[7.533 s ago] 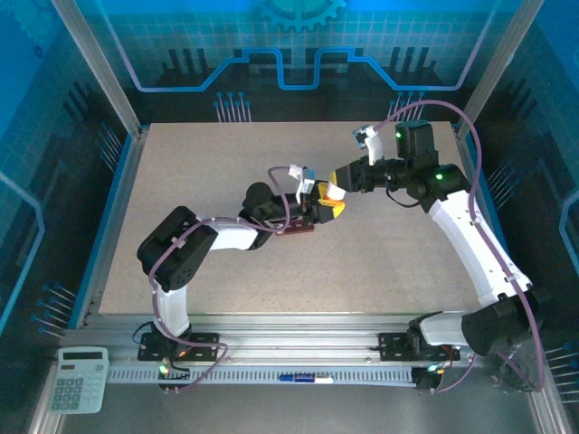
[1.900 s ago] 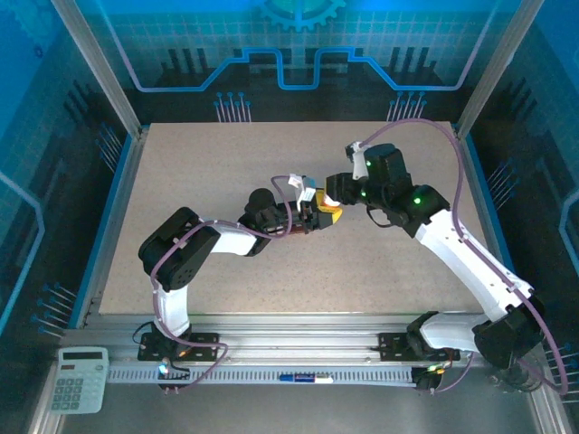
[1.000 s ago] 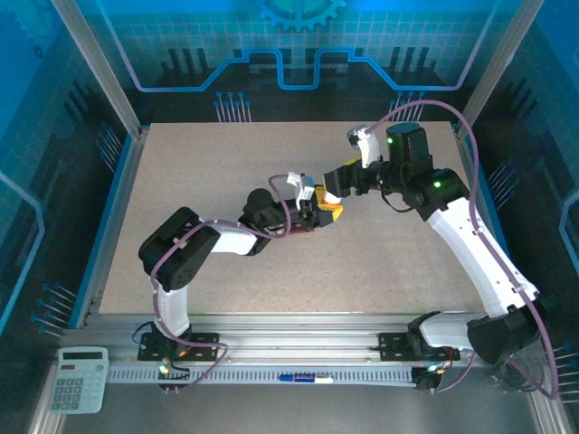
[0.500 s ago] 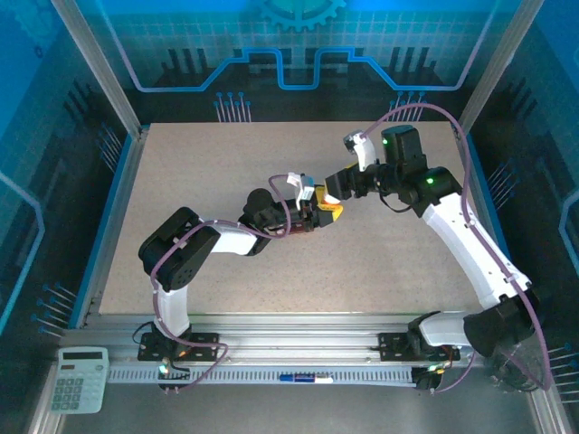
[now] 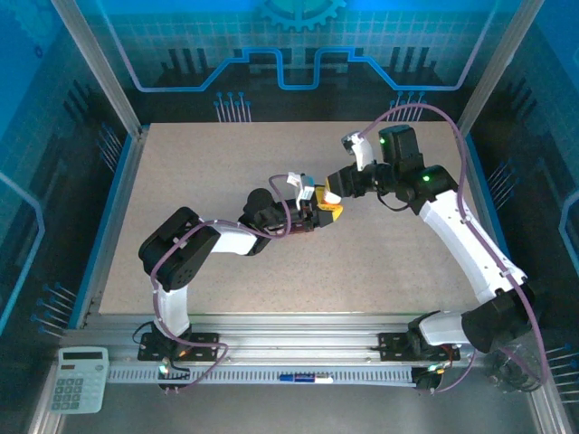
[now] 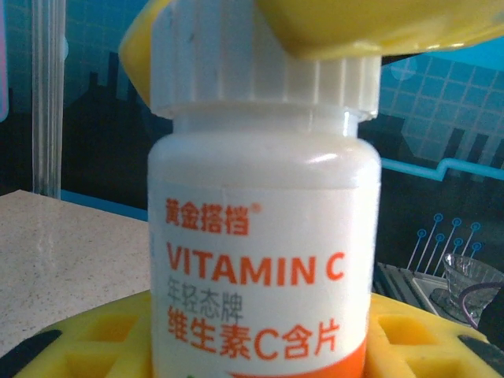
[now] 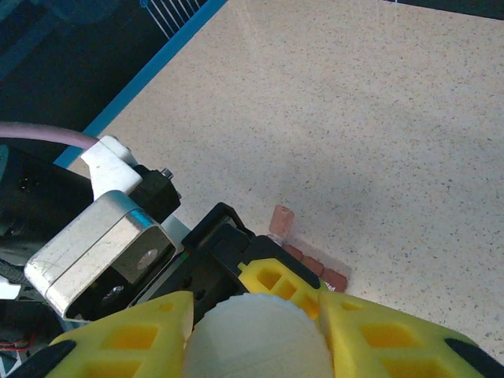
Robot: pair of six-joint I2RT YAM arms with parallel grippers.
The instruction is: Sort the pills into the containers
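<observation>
Containers: found near bench centre, no pills visible. Bottle: capped, pinched in left jaws; cap clamped by right jaws. Judged early: opening pending, sorting untouched.

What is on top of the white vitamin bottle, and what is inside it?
A white ribbed cap sits on the bottle, gripped by the right gripper. The contents are hidden: the bottle is opaque and capped.
</observation>
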